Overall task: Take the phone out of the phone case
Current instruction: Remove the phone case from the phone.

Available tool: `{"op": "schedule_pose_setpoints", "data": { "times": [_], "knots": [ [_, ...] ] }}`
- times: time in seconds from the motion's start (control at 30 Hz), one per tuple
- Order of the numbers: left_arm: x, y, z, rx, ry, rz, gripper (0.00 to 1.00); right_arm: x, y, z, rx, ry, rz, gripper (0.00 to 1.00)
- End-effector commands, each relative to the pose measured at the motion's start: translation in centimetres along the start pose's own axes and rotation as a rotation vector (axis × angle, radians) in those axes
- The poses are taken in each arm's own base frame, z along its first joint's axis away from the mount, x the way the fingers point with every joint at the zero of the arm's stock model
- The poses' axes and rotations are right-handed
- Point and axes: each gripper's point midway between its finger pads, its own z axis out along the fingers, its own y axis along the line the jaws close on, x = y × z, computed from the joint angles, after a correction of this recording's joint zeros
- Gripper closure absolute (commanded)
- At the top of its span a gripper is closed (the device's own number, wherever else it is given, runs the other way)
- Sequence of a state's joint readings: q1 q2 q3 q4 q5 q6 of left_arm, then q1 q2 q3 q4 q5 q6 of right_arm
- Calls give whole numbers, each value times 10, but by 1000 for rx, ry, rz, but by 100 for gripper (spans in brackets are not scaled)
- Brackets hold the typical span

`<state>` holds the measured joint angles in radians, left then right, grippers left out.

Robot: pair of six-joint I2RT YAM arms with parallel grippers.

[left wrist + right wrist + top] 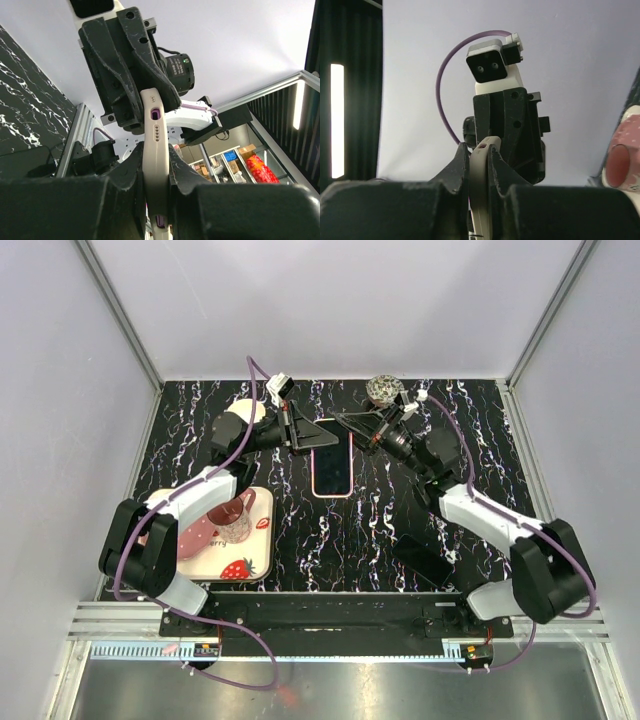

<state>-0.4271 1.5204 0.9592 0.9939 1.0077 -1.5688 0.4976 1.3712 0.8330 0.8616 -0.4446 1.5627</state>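
Left gripper (pixel 156 172) and right gripper (pixel 479 156) both clamp the case (pixel 156 145) rim — best hold one firm, flex the other gently.

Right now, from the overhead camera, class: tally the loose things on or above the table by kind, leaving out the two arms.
Cased phone: 1
Dark flat slab: 1
Strawberry tray: 1
Pink glass: 1
Round ornament: 1
Pale round thing: 1
Total: 6
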Motion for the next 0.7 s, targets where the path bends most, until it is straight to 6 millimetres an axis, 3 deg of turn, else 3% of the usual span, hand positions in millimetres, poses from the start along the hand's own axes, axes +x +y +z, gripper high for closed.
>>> {"op": "schedule_pose_setpoints", "data": {
  "times": [0.0,0.23,0.5,0.67],
  "knots": [
    [10,-46,-3,130,36,275,100,-10,75,-10,-347,-27,255,100],
    [15,-73,-4,193,59,365,100,-33,78,-17,-522,-92,523,100],
    [33,-106,-11,263,135,498,100,-33,69,-3,-473,-39,601,100],
    [44,-126,-16,308,169,593,100,-35,69,-5,-484,-43,631,100]
  ]
}}
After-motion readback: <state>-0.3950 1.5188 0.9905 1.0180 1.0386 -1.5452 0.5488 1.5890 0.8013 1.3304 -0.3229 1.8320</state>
